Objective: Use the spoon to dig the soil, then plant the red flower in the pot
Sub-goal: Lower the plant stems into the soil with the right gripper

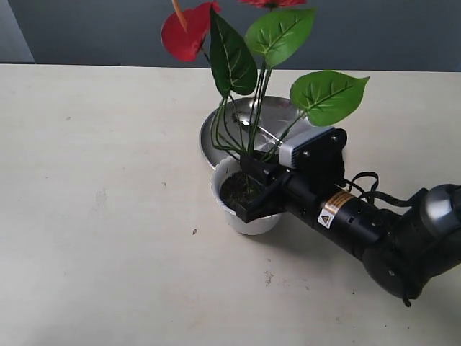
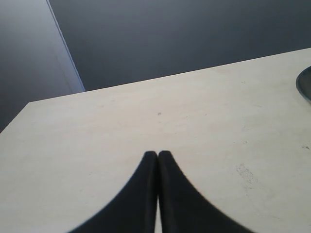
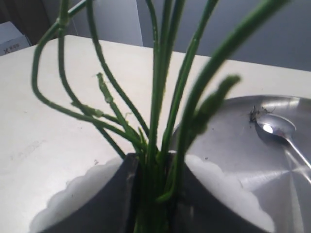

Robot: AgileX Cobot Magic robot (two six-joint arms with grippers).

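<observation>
The red flower (image 1: 189, 32) stands upright with its green stems (image 3: 156, 121) bunched between the fingers of my right gripper (image 1: 253, 189), which is shut on them just above the white pot (image 1: 248, 220). Dark soil (image 1: 235, 190) shows inside the pot, whose scalloped rim (image 3: 228, 182) lies right behind the fingers. The spoon (image 3: 279, 128) rests in the steel plate (image 1: 238, 122) behind the pot, with a few soil crumbs by its bowl. My left gripper (image 2: 158, 155) is shut on nothing, over bare table.
The steel plate (image 3: 252, 160) touches or nearly touches the pot's far side. The flower's large green leaves (image 1: 328, 94) spread above the right arm. A few soil crumbs (image 1: 268, 275) dot the cream table (image 1: 94, 216) in front of the pot.
</observation>
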